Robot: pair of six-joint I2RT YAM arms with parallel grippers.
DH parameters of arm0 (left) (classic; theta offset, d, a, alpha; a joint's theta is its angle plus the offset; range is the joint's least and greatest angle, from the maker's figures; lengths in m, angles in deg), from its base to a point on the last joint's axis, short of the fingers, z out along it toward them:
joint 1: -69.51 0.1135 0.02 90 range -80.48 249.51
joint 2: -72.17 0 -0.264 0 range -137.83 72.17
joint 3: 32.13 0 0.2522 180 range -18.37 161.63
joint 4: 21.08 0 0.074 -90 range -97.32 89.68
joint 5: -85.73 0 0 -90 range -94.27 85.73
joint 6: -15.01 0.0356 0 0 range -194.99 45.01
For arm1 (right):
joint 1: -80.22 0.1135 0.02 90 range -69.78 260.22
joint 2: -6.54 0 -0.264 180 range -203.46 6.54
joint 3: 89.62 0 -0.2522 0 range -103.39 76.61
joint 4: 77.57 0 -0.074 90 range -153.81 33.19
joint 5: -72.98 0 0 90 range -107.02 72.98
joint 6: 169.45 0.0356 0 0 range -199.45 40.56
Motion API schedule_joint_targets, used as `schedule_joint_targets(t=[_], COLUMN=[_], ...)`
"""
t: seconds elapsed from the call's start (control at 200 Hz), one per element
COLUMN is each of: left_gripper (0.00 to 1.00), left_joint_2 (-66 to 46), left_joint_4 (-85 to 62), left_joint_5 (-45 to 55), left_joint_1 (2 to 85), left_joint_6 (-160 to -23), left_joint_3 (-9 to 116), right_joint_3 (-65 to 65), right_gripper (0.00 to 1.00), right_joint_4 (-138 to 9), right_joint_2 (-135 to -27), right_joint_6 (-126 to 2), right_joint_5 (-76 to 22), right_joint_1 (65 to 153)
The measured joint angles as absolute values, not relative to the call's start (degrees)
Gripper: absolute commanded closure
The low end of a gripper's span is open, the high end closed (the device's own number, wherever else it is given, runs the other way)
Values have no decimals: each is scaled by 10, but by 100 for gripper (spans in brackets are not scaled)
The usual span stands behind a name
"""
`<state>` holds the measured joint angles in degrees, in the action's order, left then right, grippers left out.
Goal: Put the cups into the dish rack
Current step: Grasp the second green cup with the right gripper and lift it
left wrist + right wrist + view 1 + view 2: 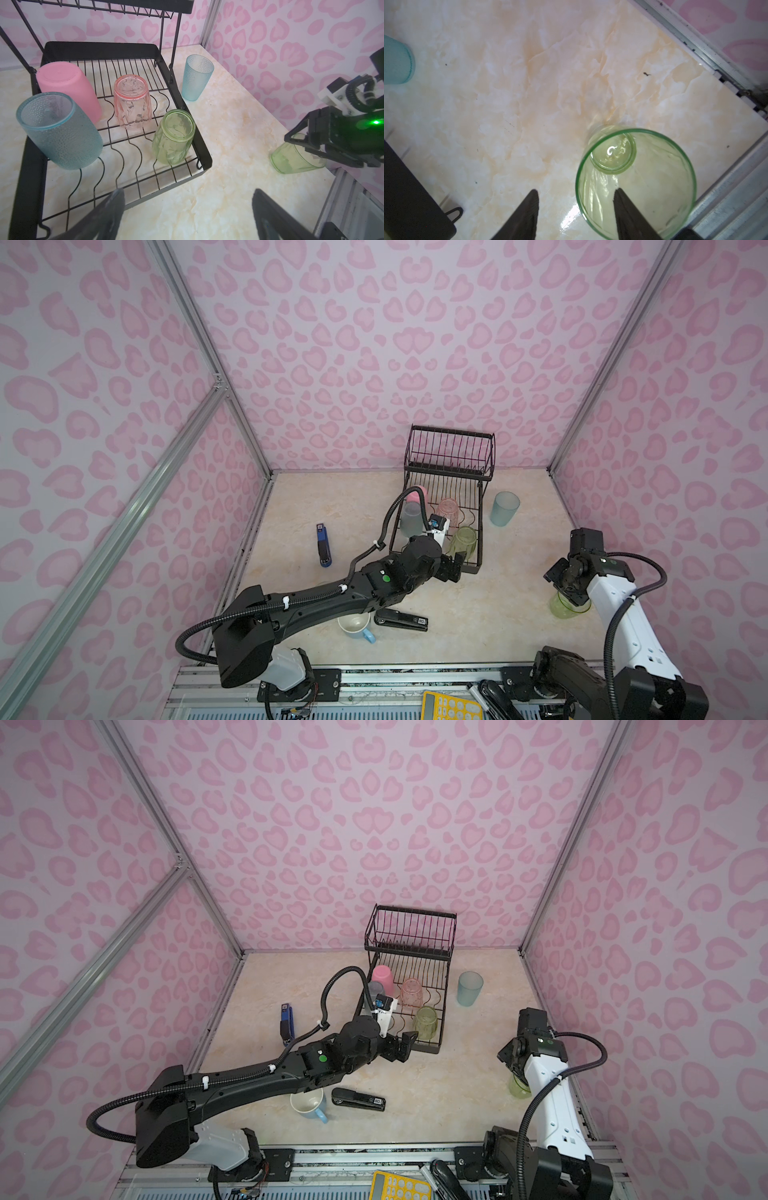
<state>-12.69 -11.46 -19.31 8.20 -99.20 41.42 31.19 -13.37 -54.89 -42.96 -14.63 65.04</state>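
- In the lower tray of the rack [99, 48], four cups stand mouth-down, probably so they drain and sit steady on the wires: the pink cup [68, 83], frosted cup [60, 133], rose cup [133, 108] and ribbed cup [172, 141].
- At the rack's near right corner, the left end effector [189, 191] hovers wide open and empty, clear of the loaded cups.
- At the right edge of the tabletop [478, 614], the right end effector [575, 191] straddles the rim of the green cup [654, 166]. One finger is inside and one outside, with a gap on each side, so nothing is gripped yet.
- Pinching the wall looks like the aim, since that hold suits an upright, open cup.
- Waiting on the tabletop are the blue cup [504, 509], upright just right of the rack, and the mug [355, 624], near, under the left arm.
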Motion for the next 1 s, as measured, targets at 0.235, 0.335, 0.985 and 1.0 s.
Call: schedule_joint_targets(t=[0.235, 0.335, 0.985, 1.0], left_gripper=[3, 3, 3, 3], left_joint_2=[-126, -126, -106, -106], left_joint_4=[-90, -83, -66, -66], left_joint_5=[-175, -166, -170, -170], left_joint_1=[86, 87, 91, 91], left_joint_6=[-995, -995, -997, -997], left_joint_3=[418, 426, 425, 425], right_joint_3=[329, 327, 347, 348], right_gripper=[52, 60, 100, 100], right_joint_4=[-183, -198, -224, -224], right_joint_2=[-592, -620, -579, -575], right_joint_6=[-409, -406, -407, -407], right_joint_5=[-136, -137, -144, -145], right_joint_1=[647, 647, 648, 649])
